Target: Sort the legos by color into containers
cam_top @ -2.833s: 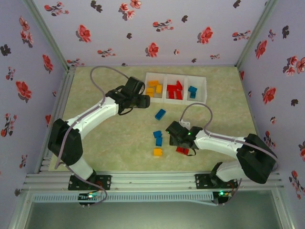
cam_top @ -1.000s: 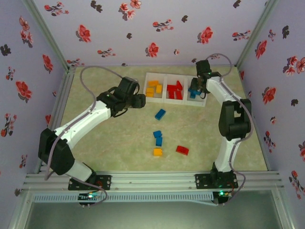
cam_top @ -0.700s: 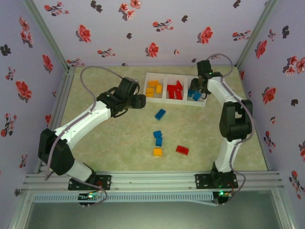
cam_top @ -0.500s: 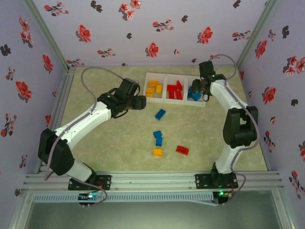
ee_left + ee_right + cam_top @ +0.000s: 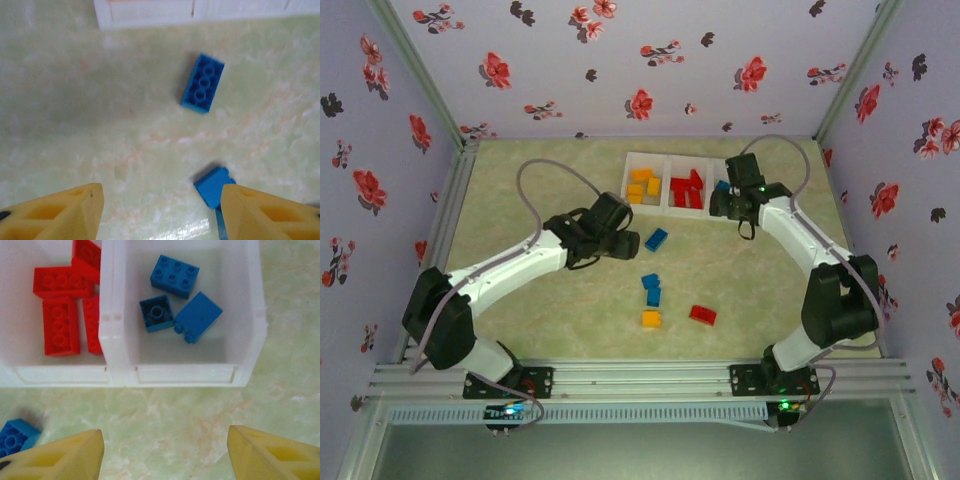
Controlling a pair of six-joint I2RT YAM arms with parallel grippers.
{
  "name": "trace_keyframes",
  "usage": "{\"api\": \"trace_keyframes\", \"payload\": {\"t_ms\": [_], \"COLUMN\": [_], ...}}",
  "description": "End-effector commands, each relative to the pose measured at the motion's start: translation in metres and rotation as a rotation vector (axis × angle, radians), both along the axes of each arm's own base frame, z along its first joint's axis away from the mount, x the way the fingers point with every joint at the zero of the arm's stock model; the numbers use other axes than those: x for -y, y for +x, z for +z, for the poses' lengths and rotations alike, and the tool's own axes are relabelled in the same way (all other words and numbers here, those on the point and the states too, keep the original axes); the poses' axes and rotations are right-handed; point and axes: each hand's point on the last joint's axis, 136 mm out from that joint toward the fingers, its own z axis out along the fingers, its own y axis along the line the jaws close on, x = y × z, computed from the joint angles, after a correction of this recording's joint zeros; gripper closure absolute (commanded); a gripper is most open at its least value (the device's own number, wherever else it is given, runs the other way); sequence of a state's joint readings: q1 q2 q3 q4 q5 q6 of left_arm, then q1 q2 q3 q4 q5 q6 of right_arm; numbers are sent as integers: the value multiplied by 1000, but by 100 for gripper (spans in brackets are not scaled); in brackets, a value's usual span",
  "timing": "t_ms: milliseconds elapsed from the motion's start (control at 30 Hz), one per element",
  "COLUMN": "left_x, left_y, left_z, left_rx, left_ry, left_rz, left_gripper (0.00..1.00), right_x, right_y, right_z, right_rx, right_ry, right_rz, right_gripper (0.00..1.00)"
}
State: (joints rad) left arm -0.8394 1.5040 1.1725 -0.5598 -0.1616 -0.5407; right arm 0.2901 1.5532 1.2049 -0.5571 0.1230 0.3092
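Left gripper (image 5: 628, 243) hovers just beside a loose blue brick (image 5: 656, 239). Right gripper (image 5: 722, 207) hangs at the tray's (image 5: 665, 209) near edge, right end. Yellow bricks (image 5: 642, 185) fill the left compartment, red bricks (image 5: 688, 188) the middle. Nearer the arms lie a blue pair (image 5: 651, 289), a yellow brick (image 5: 651, 319) and a red brick (image 5: 702, 315).

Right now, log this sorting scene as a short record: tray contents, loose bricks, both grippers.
tray: white tray, three compartments in a row
left compartment: orange-yellow bricks
middle compartment: red bricks
right compartment: three blue bricks
loose on table: lone blue brick; blue pair; orange-yellow brick; red brick
left gripper: open, empty, lone blue brick ahead of it
right gripper: open, empty, in front of the blue compartment
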Motion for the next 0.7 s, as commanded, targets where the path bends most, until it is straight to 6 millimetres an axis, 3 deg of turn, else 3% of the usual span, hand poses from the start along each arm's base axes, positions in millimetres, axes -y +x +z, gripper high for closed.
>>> {"api": "trace_keyframes", "payload": {"t_ms": [0,133,400,667], "left_x": [6,17,43,56], "left_y": [-9,-8,10,22], "left_z": [-5,-21,-28,-38], "left_rx": [7,-6,50,36], "left_ry": [-17,14,67,123], "left_rz": [23,-6,-122,-153], "left_gripper": [35,35,34,35], "right_x": [-9,-15,-13,-21], "right_y": [-6,-15,-31,-46], "right_z": [2,-6,-22,-39], "right_rx": [23,11,-11,-46], "right_ry": [28,34,46,85], "right_rz": [12,27,19,37], "right_gripper": [33,33,33,33]}}
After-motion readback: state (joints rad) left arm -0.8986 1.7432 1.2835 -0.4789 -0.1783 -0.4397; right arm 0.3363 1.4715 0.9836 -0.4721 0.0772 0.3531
